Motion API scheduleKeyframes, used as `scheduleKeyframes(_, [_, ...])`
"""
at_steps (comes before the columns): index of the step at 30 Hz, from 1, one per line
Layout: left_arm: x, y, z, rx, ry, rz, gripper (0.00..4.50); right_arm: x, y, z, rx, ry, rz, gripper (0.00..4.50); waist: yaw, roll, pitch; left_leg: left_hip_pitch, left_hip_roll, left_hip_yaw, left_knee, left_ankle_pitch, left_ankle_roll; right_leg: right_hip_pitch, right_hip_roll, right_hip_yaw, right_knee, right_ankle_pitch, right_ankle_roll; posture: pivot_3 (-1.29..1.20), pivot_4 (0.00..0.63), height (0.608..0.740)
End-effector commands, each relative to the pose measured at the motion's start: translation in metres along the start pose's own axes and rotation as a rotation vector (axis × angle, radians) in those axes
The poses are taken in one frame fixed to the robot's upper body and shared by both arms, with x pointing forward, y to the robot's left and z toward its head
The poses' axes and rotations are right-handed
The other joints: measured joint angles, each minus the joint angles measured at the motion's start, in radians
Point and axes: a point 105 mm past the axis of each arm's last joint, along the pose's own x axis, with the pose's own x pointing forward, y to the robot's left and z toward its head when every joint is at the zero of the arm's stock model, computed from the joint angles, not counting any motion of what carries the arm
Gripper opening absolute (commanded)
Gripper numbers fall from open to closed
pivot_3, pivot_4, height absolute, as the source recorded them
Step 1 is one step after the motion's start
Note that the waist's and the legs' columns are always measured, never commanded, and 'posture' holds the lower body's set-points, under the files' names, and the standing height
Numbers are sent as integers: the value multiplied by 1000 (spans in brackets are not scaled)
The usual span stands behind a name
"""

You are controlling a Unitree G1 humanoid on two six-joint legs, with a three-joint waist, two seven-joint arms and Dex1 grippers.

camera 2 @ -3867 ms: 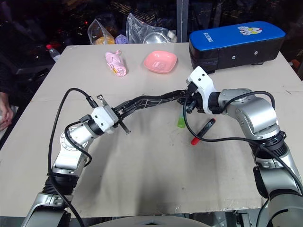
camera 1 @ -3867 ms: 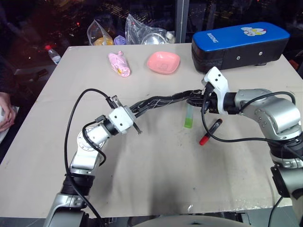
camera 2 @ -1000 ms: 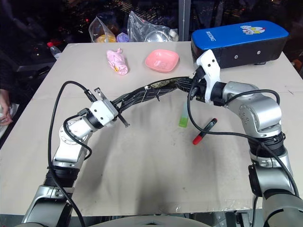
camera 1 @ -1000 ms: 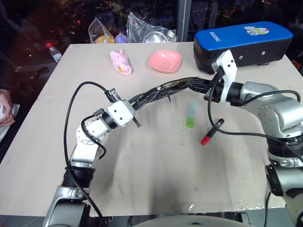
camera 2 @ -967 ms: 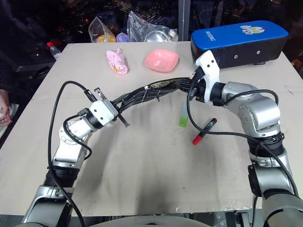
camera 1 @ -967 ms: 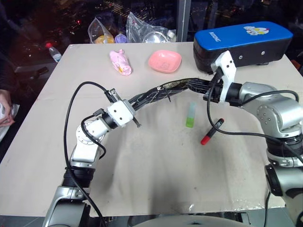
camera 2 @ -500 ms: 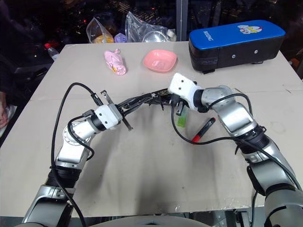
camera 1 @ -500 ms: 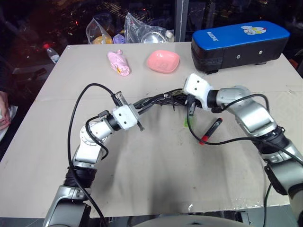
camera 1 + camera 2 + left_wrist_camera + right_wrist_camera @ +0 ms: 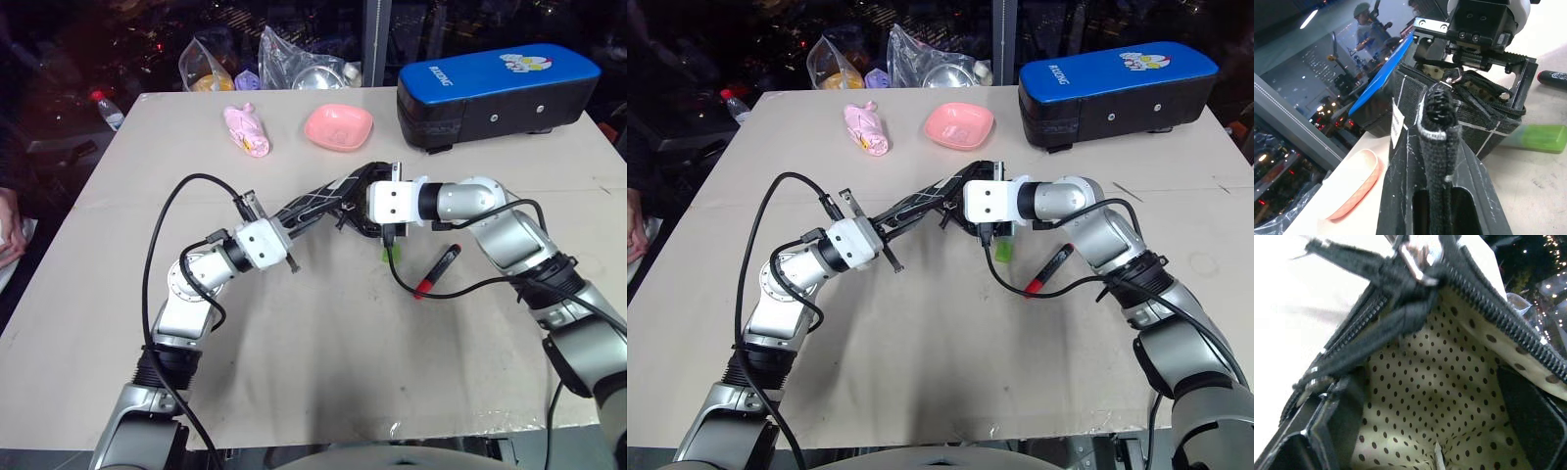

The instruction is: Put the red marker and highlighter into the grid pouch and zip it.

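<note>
- The left hand clamps the grid pouch aloft mid-counter.
- The right hand, spread wide, stretches its mouth.
- The highlighter and red marker lie beneath, nearer the right hand.

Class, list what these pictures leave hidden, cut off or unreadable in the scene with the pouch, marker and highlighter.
- highlighter: in the eye views the right gripper and its cable cover most of it; in the left wrist view the picture edge cuts it off.
- red marker: the left wrist view's edge cuts it off.
- grid pouch: its white label is unreadable, seen edge-on.
- Pouch depths: the right wrist view's blurred dotted lining ends at the frame edge.
</note>
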Motion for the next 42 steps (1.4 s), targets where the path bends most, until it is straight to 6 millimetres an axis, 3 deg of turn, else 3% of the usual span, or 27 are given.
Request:
scheduleKeyframes(1, [-6,11,1,33,7,48,0,-16,-22,8,74,-57,-122,4352,0,0,0,0,0,0,0,0,0,0,0,0,0,0,0,0,150,734])
scheduleKeyframes(5, [-17,20,-5,41,53,90,0,-43,-28,12,310,-118,-170,4352,2,0,0,0,0,0,0,0,0,0,0,0,0,0,0,0,150,734])
scheduleKeyframes(10, [-24,24,-7,50,80,120,0,-64,-16,10,614,-145,-265,4352,6,0,0,0,0,-1,0,0,0,0,-2,0,0,0,0,0,150,734])
scheduleKeyframes(20, [-19,21,-11,28,94,151,0,-42,66,-35,1085,245,-480,4352,3,0,0,0,1,0,1,0,0,0,-2,1,1,1,-1,0,150,734])
scheduleKeyframes(28, [-19,15,-10,11,79,137,0,-17,79,-42,1173,355,-470,4352,0,0,-1,1,1,0,1,0,0,0,-1,1,2,1,-1,0,150,734])
scheduleKeyframes(32, [-22,16,-8,10,80,141,0,-14,83,-45,1155,385,-441,3108,0,0,-1,1,1,0,1,0,0,0,0,1,2,1,-1,0,150,734])
scheduleKeyframes(36, [-23,16,-9,7,84,145,0,-18,75,-47,1142,376,-481,1135,-3,0,-1,1,1,0,1,0,0,0,0,1,2,1,-1,0,150,734])
scheduleKeyframes(37, [-22,16,-9,6,83,146,0,-21,69,-48,1130,363,-502,834,-2,0,-1,1,1,0,1,0,0,0,0,1,2,1,-1,0,150,734])
scheduleKeyframes(42, [-19,15,-10,-6,76,152,0,-42,41,-46,1070,299,-547,827,0,0,-1,1,1,0,1,0,0,0,0,1,2,1,-1,0,150,734])
